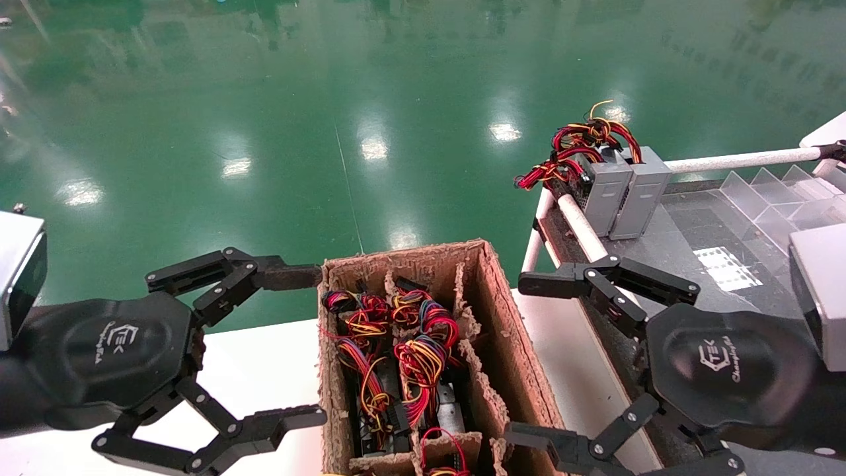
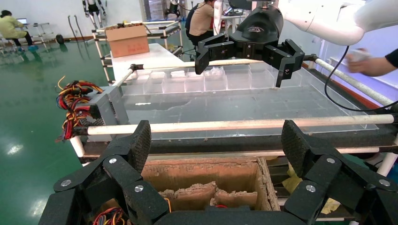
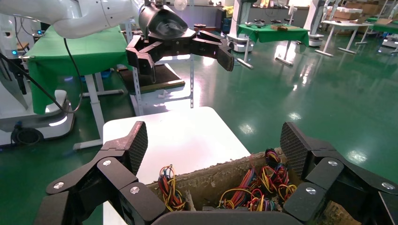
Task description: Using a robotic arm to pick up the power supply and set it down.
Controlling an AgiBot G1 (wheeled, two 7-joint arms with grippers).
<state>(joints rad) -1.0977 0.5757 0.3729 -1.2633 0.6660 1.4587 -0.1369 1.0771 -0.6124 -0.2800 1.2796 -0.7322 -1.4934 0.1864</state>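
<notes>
Power supply [image 1: 423,360] lies boxed between both spread end effectors.

A worn brown cardboard box [image 1: 509,330] with ragged inner dividers is being seen at the six o'clock edge of the head view, resting on a white tabletop [image 1: 264,370]. Toward two o'clock, two grey metal boxes [image 1: 624,192] with red, black and yellow wires are standing side by side, touching, on a dark tray framed by white tubular rails [image 1: 740,160]. Clear plastic dividers [image 1: 773,192] are being shown at three o'clock. A glossy green floor [image 1: 264,119] is reflecting lights from nine to twelve o'clock.
</notes>
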